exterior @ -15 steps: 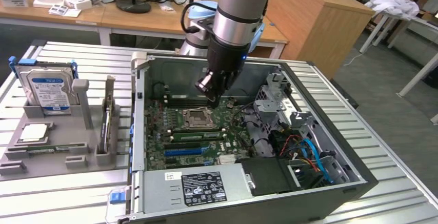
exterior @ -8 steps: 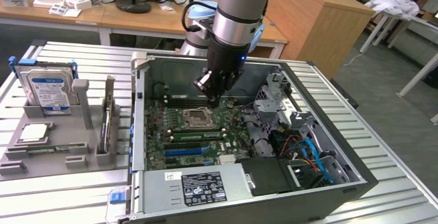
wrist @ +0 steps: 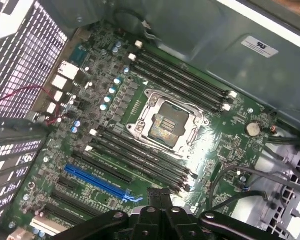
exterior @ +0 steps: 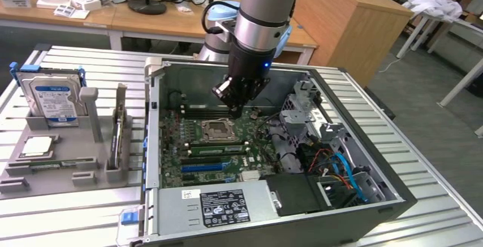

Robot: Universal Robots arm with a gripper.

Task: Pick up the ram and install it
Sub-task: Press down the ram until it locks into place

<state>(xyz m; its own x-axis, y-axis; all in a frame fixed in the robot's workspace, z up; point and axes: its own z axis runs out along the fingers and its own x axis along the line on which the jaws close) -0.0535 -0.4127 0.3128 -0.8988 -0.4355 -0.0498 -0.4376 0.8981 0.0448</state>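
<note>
1. Exterior view: the gripper (exterior: 235, 111) hangs inside the case (exterior: 392, 202), well above the board (exterior: 261, 139) and close to the socket (exterior: 215, 128). Its fingers are pressed together with nothing between them.
2. Wrist view: the closed fingertips (wrist: 160, 197) sit over the black slots (wrist: 140, 162) beside the socket (wrist: 165, 122). Those slots look empty.
3. The ram (exterior: 49, 164) appears to be the thin green strip lying in a low holder on the grey tray (exterior: 76, 193). That is well apart from the socket, outside the case on the exterior view's left. It is small there, so I cannot be sure of it.
4. Handling, as a judgement: the stick is light, stiff and thin, and fragile at its contact edge and chips. It is best pinched across its flat faces near the middle of the long upper edge and kept square to the slot.
5. Hard to read: the ram's label, its notch and how deep it sits in the holder. A greenish strip just in front of the socket, in the exterior view, could be board or a seated stick; I cannot tell.
</note>
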